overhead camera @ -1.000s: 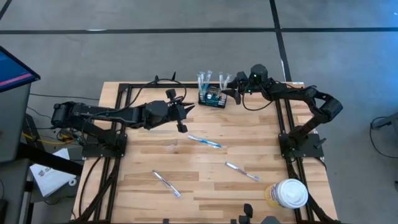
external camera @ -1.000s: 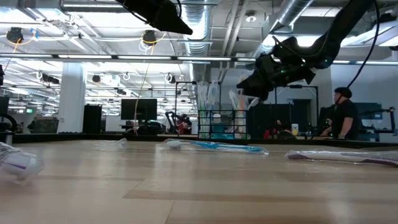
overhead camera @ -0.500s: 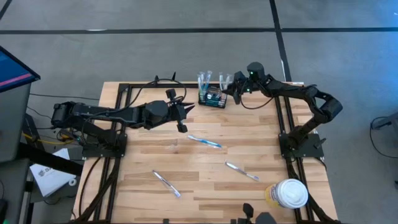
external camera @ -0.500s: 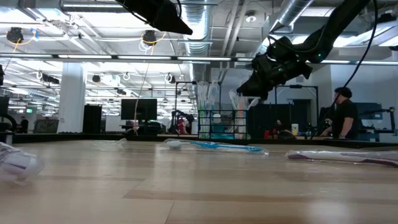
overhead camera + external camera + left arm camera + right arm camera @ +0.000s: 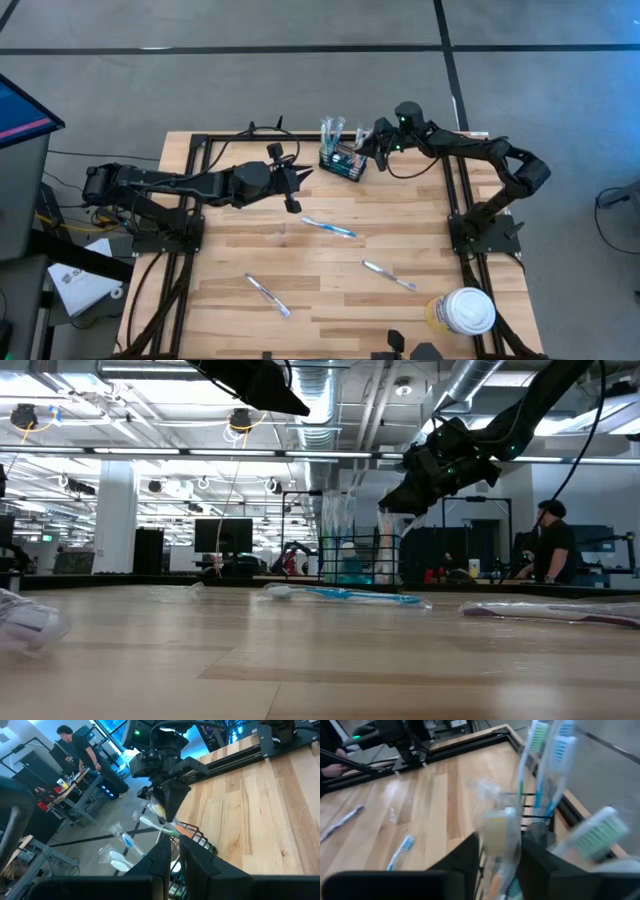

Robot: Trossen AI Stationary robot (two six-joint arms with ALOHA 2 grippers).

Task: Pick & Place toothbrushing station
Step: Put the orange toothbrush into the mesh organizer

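Observation:
The black wire-mesh holder box (image 5: 343, 165) stands on its base at the table's far edge, slightly askew, with several wrapped toothbrushes (image 5: 330, 128) upright in it. It also shows in the low view (image 5: 360, 565). My right gripper (image 5: 372, 147) is just right of and above the box, partly open around a clear-wrapped toothbrush with a yellowish head (image 5: 496, 827). My left gripper (image 5: 298, 180) hovers left of the box, shut and empty, its fingers showing in the left wrist view (image 5: 173, 857). My right gripper has the wrapped toothbrush between its two parted fingers near the yellowish head end (image 5: 159, 811). The fingers come from the table's right, slanting down. The toothbrush slants below the fingers, its lower end (image 5: 175, 832) at the holder's top. Whether it is inside, I cannot tell.
Three wrapped toothbrushes lie loose on the table: one at the middle (image 5: 329, 228), one toward the near right (image 5: 389, 275), one at the near left (image 5: 268, 295). A white-lidded yellowish tub (image 5: 465, 310) stands at the near right corner. A person (image 5: 552, 540) is beyond the table.
My right gripper has stayed at the holder box, with the toothbrush between its fingers. The box has turned a little and shifted slightly toward the near edge.

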